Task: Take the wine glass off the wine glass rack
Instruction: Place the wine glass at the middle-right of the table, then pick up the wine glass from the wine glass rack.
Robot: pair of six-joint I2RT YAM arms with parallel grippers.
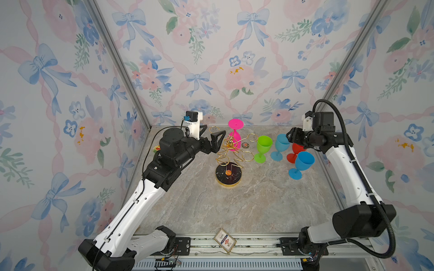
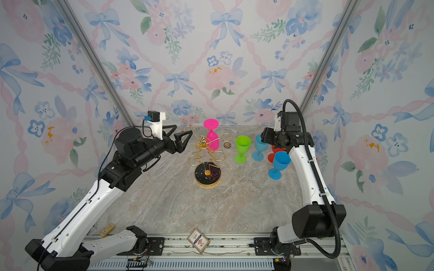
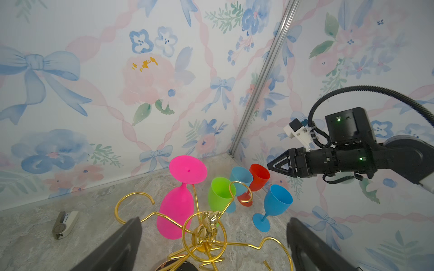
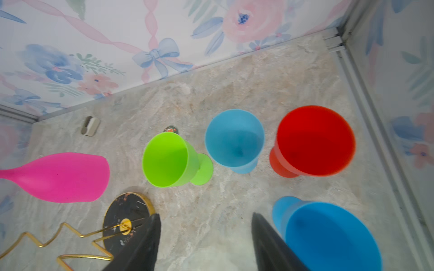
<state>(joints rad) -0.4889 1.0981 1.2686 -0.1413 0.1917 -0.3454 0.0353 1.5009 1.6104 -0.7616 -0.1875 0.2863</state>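
Observation:
A pink wine glass hangs upside down, foot up, on the gold wine glass rack, which has a small bear at its centre. My left gripper is open at the rack's left side, level with the looped arms. Its fingers straddle the bear in the left wrist view, with the pink glass just beyond. My right gripper is open and holds nothing. It hovers above the upright glasses on the right.
Green, light blue, red and blue glasses stand upright right of the rack. A small grey device lies near the back wall. A card rests at the front edge. Walls enclose three sides.

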